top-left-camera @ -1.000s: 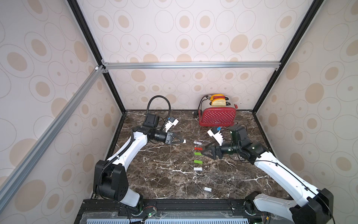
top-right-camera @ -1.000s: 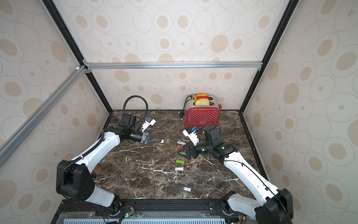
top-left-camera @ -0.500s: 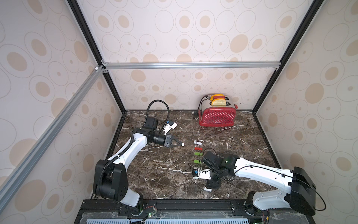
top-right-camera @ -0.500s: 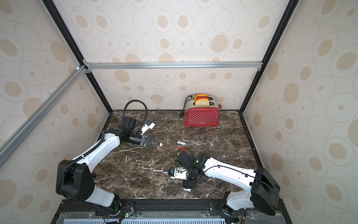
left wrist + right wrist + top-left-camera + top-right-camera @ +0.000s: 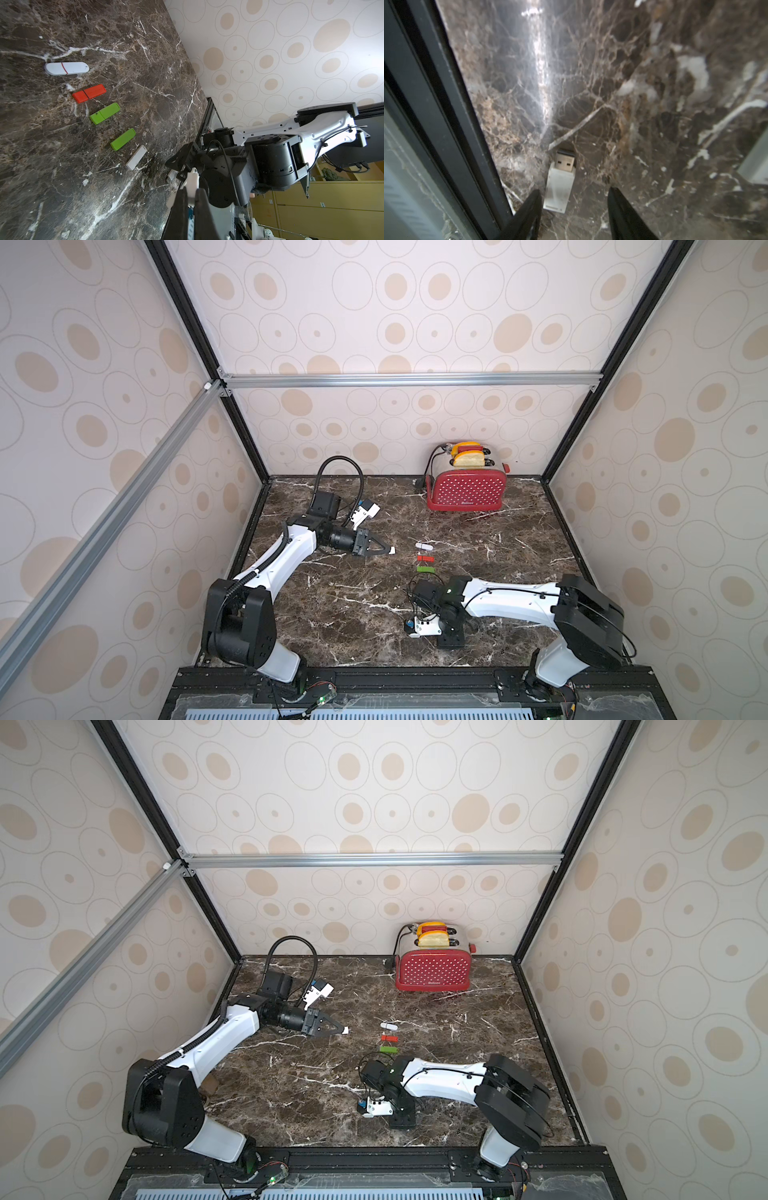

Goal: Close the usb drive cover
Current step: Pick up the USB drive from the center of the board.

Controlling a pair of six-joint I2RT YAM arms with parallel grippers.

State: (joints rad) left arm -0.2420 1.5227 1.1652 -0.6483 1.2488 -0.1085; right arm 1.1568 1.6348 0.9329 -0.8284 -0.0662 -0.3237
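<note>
Marble table holds six USB drives. Five capped ones run in a row from mid-frame downward: one striped white drive, one red drive, two green drives and one plain white drive. One uncapped white drive lies at lower centre in both top views, between the right gripper's parted jaws, not clamped. The left gripper, left of centre, pinches one white cap.

Uncapped white drive blurred in right wrist view, hidden beneath right arm in both top views.
</note>
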